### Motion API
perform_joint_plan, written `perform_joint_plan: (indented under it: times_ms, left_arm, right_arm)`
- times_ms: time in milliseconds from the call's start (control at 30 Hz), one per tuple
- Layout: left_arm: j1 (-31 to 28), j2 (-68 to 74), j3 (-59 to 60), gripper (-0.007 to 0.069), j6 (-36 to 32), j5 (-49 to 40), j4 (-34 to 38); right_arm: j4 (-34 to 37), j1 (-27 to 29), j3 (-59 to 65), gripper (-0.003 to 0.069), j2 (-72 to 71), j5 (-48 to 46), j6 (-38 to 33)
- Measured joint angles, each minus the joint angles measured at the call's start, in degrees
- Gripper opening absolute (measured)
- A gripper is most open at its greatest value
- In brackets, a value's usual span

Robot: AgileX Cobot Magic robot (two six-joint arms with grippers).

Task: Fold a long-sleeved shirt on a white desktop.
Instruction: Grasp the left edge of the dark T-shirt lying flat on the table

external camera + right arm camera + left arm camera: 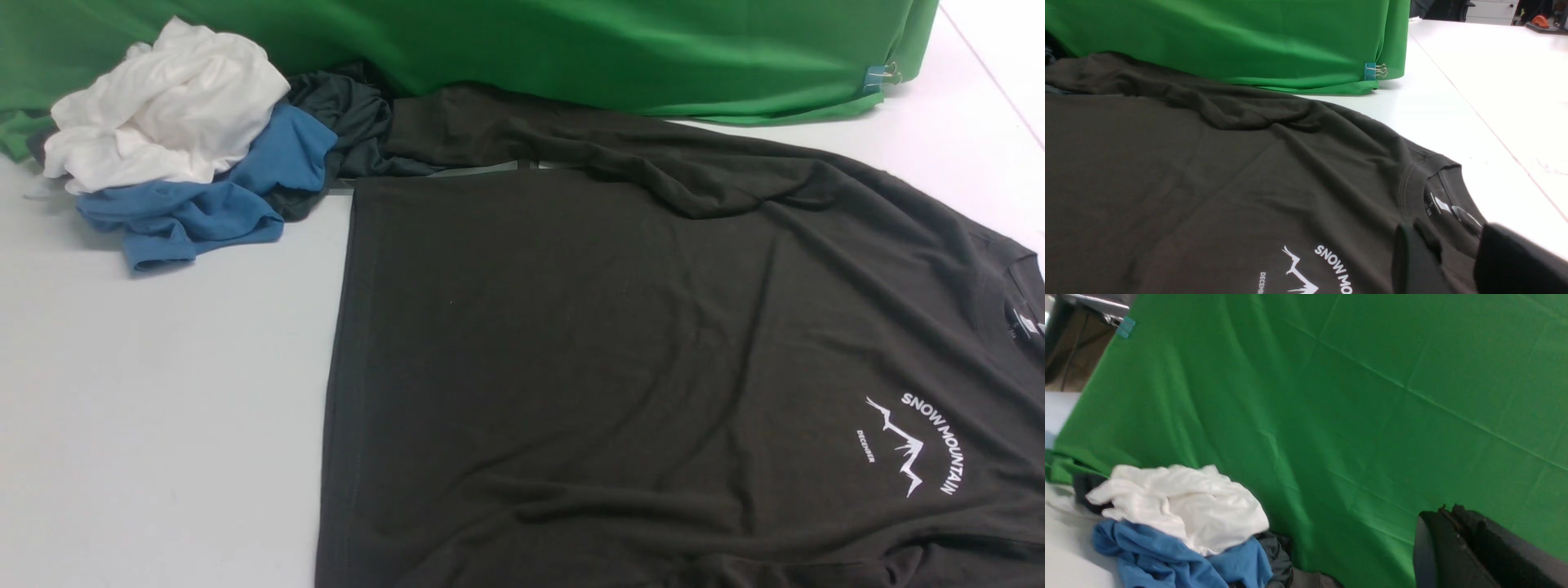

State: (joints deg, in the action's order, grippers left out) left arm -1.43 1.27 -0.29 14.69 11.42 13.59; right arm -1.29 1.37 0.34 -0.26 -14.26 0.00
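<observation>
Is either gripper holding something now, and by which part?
Nothing is held, as far as shown. The left gripper is shut on nothing; the right gripper stands open near the collar of the long-sleeved shirt.

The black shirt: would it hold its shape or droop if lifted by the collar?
Probably droops: the shirt lies limp with soft wrinkles along its far sleeve. It looks thin, so likely light. Pushed across the smooth white desktop, it would likely bunch rather than slide whole.

Charcoal long-sleeved shirt (612,327) lies spread flat on white desktop (163,408).
</observation>
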Motion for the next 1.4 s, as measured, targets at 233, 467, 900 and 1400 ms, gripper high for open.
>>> perform_joint_plan:
  times_ms: [233, 467, 900, 1400]
  left_arm:
    - [5.0, 14.5, -13.5, 0.0021, -2.1, -18.5, -9.3]
    - [17.1, 34.1, -28.6, 0.0021, -26.9, -43.8, 2.8]
    - [25.3, 54.6, -35.5, 0.0021, -55.4, -65.5, 18.6]
    - [38.5, 60.5, -29.7, 0.0034, -61.3, -59.6, 18.0]
  right_arm:
    - [0.0, 0.0, 0.0, 0.0246, 0.0, 0.0, 0.0]
    - [0.0, 0.0, 0.0, 0.0246, 0.0, 0.0, 0.0]
    - [0.0, 0.0, 0.0, 0.0246, 0.0, 0.0, 0.0]
    - [1.3, 0.0, 0.0, 0.0246, 0.0, 2.2, 2.2]
